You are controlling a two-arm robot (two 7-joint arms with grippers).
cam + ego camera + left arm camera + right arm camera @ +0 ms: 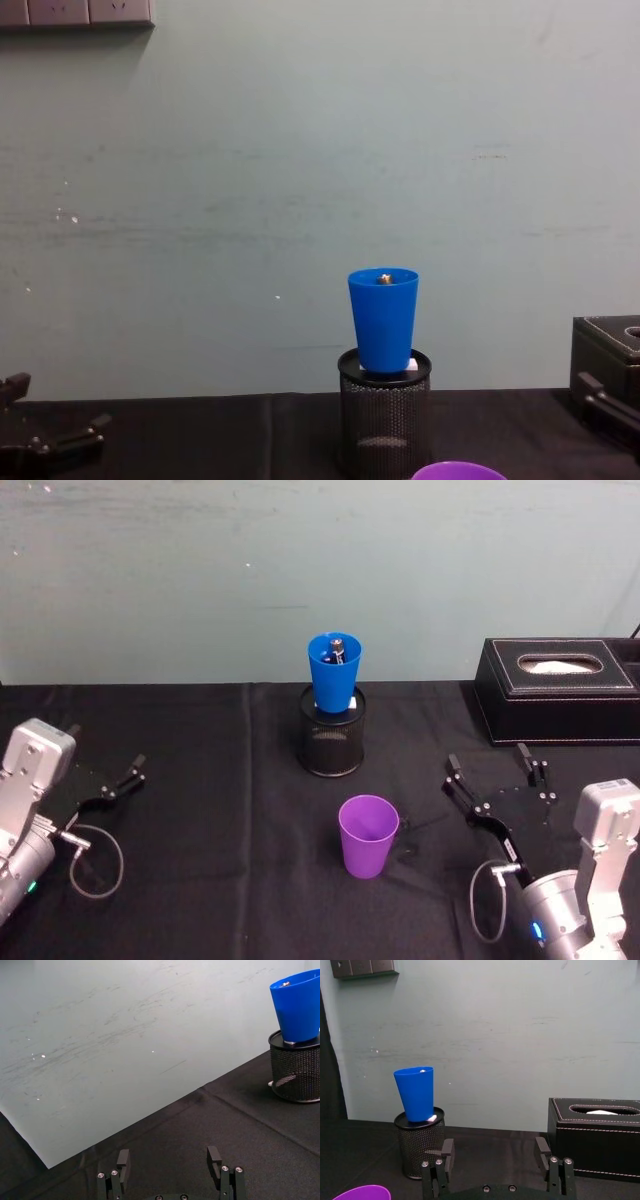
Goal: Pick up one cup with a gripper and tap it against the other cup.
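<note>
Purple plastic tapered tumbler (368, 835) stands upright on the black tablecloth (200, 780), rim up, near the front-centre of the table. Its rim also shows at the btm edge in chest view (458, 470) and in a corner of right wrist view (362, 1193). Nothing is touching it.

Bright blue plastic tapered tumbler (334, 672) sits upright w/ its base resting on the flat top of a round black mesh holder (333, 743), further back on the table, directly behind the purple tumbler and apart from it. Something small and dark w/ a shiny tip pokes up inside the blue tumbler; can't tell what it is. Same stack shows in chest view (383, 318), right wrist view (416, 1093) and left wrist view (297, 1007).

Right gripper (495, 772), long black w/ flat jaws on a silver wrist, lies low over the cloth to the right of the purple tumbler, near it but apart. Jaws spread wide, nothing btwn them; right wrist view (494, 1152) shows the same gap, pointing toward the mesh holder and wall.

Left gripper (132, 772) sits at the far left of the table, well apart from both tumblers, jaws spread wide and empty; left wrist view (169, 1157) shows it too.

Black leather-look tissue box (556, 688) w/ white stitching stands at the back right, by the pale green wall (150, 580).
</note>
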